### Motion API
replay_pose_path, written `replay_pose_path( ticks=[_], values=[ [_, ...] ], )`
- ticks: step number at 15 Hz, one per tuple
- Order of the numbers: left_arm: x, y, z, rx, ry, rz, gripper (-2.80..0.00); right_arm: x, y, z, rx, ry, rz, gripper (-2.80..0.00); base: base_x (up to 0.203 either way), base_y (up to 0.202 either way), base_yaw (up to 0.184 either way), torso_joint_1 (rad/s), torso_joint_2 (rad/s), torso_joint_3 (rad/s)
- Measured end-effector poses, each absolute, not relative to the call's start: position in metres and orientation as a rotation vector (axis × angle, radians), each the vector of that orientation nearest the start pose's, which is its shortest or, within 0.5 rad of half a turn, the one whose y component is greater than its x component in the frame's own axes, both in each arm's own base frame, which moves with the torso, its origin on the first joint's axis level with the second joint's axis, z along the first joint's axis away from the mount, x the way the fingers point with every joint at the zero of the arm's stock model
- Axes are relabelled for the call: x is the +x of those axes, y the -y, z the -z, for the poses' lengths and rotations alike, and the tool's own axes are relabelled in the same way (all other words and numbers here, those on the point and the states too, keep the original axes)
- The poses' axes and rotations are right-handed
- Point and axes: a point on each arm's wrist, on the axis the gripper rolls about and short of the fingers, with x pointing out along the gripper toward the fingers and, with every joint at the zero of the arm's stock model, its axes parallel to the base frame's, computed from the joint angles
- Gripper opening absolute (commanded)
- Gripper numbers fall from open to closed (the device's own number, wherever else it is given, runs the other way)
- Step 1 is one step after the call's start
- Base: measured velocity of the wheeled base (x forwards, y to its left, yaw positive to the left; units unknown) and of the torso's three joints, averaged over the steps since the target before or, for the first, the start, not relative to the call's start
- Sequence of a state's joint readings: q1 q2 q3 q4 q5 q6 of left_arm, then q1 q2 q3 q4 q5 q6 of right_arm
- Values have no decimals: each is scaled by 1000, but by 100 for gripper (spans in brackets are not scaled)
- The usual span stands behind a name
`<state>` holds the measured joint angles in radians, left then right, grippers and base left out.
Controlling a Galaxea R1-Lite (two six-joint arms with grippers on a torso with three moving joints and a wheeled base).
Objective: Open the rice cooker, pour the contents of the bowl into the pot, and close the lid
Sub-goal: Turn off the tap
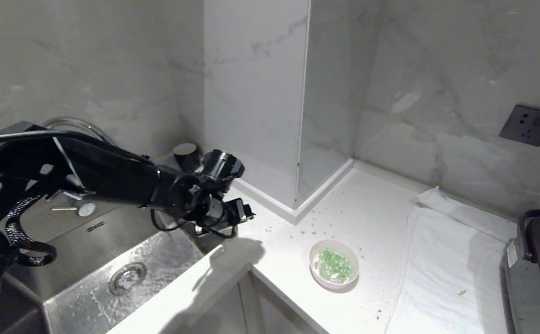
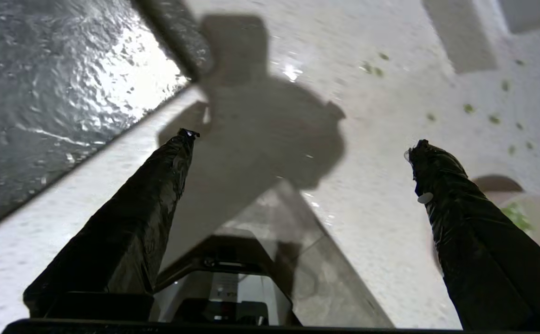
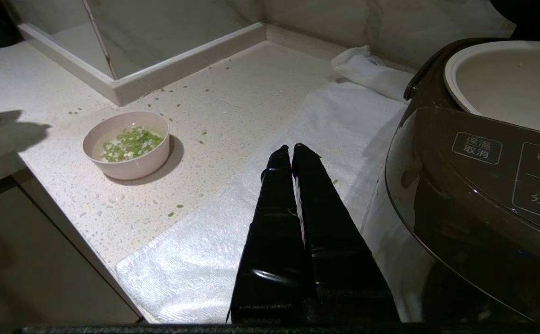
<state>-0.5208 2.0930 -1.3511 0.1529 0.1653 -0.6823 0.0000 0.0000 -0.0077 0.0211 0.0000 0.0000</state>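
The bowl [image 1: 334,270] sits on the table [image 1: 372,218] near its front edge, still holding its chopped green bits [image 1: 334,266], so you can judge the pour is not yet done; the rice cooker [image 3: 478,185] at the far right already has its lid up, since the cream pot [image 3: 511,83] lies exposed. Your left hand [image 2: 300,141] hovers over the table edge next to the sink [image 1: 112,273], well apart from the bowl, fingers spread wide and holding nothing, which reads as a stance ready to take the bowl's rim. Your right hand [image 3: 292,147] hangs over the white towel [image 3: 251,222] just beside the cooker, fingers pressed together and empty, parked out of the way. Between bowl and cooker lies only that towel, so the carrying path looks free, though its raised folds near the wall could snag a low pass. Loose green bits [image 1: 314,227] are scattered across the table around the bowl. The tiled pillar [image 1: 256,102] stands behind the bowl, leaving room above it for a reach from the sink side.
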Motion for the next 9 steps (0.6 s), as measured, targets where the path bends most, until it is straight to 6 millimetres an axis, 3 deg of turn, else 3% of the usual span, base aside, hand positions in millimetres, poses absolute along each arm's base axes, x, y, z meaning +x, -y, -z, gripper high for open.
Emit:
replay_pose_path(
  ticks=[1, 6, 9],
  values=[
    [342, 179, -116, -340, -898, 11, -280, -23, 0, -75, 0, -13, 0, -280, 0, 0, 0, 0, 0, 0],
    [329, 116, -111, -324, -861, -72, -280, -23, 0, -75, 0, -13, 0, -280, 0, 0, 0, 0, 0, 0],
    [335, 71, -112, -347, -832, -167, -280, -23, 0, -75, 0, -14, 0, -280, 0, 0, 0, 0, 0, 0]
  ],
)
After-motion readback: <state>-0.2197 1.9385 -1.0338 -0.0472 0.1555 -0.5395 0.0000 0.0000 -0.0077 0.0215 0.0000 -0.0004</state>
